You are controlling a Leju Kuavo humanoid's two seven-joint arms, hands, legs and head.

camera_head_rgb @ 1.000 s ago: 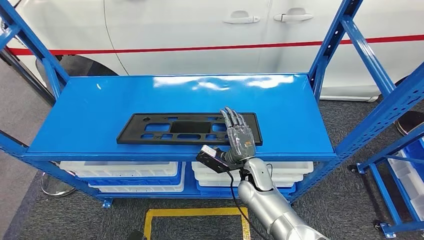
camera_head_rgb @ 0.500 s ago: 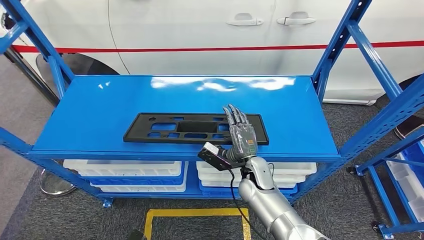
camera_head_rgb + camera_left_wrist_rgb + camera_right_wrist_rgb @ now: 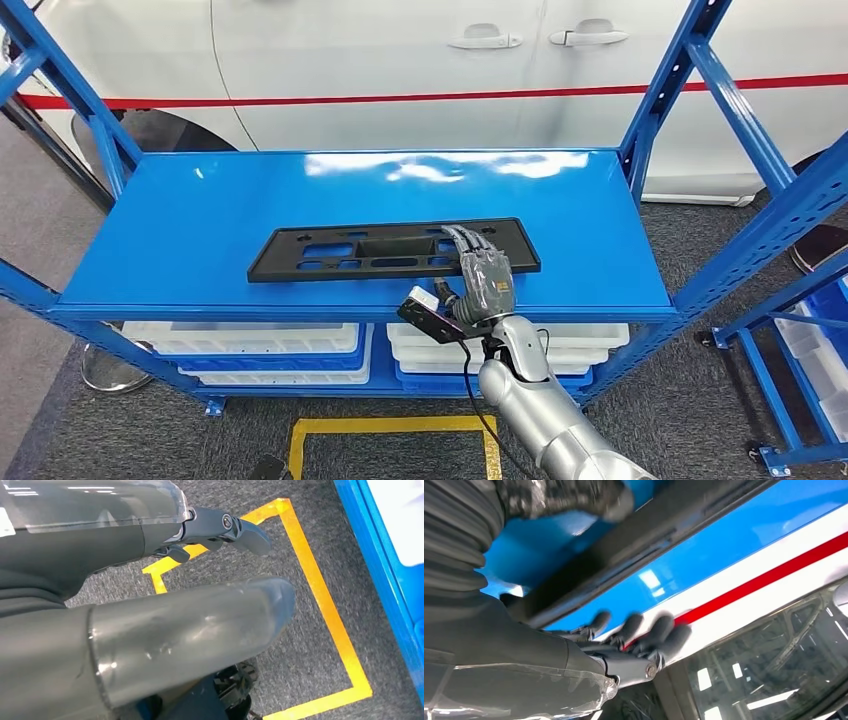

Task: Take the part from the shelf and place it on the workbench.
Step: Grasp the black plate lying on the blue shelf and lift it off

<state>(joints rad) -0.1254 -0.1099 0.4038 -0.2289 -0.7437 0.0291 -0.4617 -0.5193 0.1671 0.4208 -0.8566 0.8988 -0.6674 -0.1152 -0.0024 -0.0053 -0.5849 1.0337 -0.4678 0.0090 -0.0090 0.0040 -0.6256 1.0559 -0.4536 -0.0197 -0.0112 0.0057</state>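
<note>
The part [image 3: 350, 250] is a long flat black plate with cut-outs, lying near the front of the blue shelf board [image 3: 250, 190]. My right hand [image 3: 483, 280] grips its right end, with the fingers bent over the top face and the thumb at the near edge. In the right wrist view the part [image 3: 624, 545] runs as a dark bar between the thumb and the fingers [image 3: 644, 630]. My left hand [image 3: 200, 580] hangs over the grey floor with nothing in it, thumb and fingers apart.
Blue uprights [image 3: 680, 90] stand at the shelf's corners, and a white car [image 3: 400, 60] is right behind it. White bins [image 3: 240, 340] sit on the level below. A second blue rack [image 3: 800, 330] stands at the right. A yellow tape square [image 3: 390, 430] marks the floor.
My right hand's fingers have gone from stretched flat above the part to bent down onto its right end. The part has shifted slightly back and looks tipped.
</note>
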